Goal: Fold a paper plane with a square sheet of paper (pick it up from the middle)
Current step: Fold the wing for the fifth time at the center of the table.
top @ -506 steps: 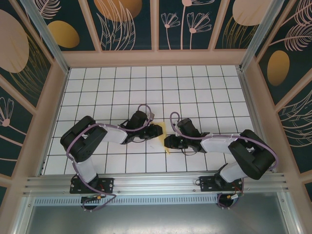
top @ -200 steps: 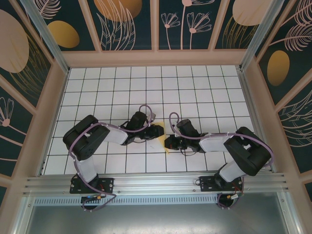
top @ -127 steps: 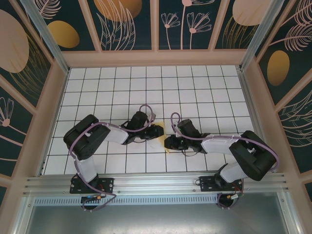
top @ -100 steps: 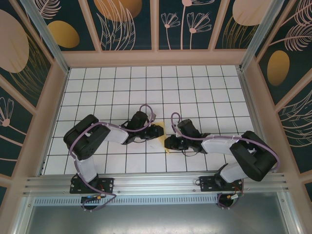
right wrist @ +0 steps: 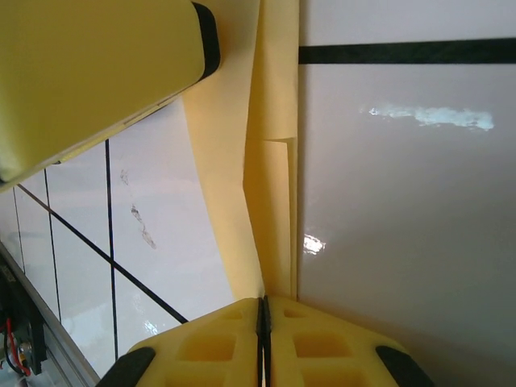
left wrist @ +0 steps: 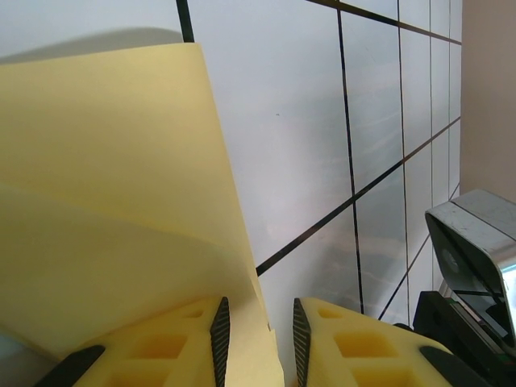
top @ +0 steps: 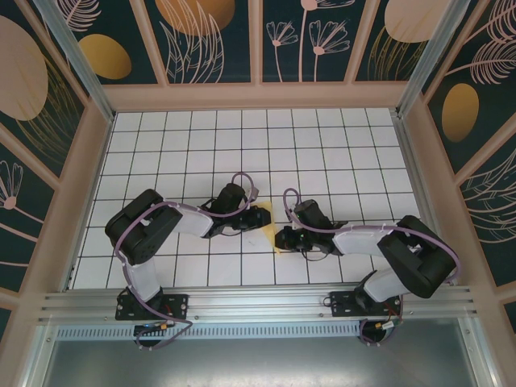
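The pale-yellow sheet of paper (top: 266,235) lies folded into a narrow, creased, pointed shape on the white grid table, between my two grippers. My left gripper (top: 260,216) is at its far left side. In the left wrist view the curved paper (left wrist: 105,201) runs between the fingers of the left gripper (left wrist: 256,310). It rests against the left pad (left wrist: 219,339), with a gap to the other pad. In the right wrist view the right gripper (right wrist: 264,300) is shut, and the folded layers of the paper (right wrist: 270,185) run into its pads. From above, the right gripper (top: 280,239) holds the near end.
The left gripper's yellow finger (right wrist: 97,72) hangs close over the paper in the right wrist view. The right wrist's grey housing (left wrist: 472,266) sits just beyond the left fingers. Wooden walls (top: 258,97) ring the white tiled table (top: 339,145).
The right gripper has shifted slightly toward the near edge with the paper's end. The left arm has barely moved.
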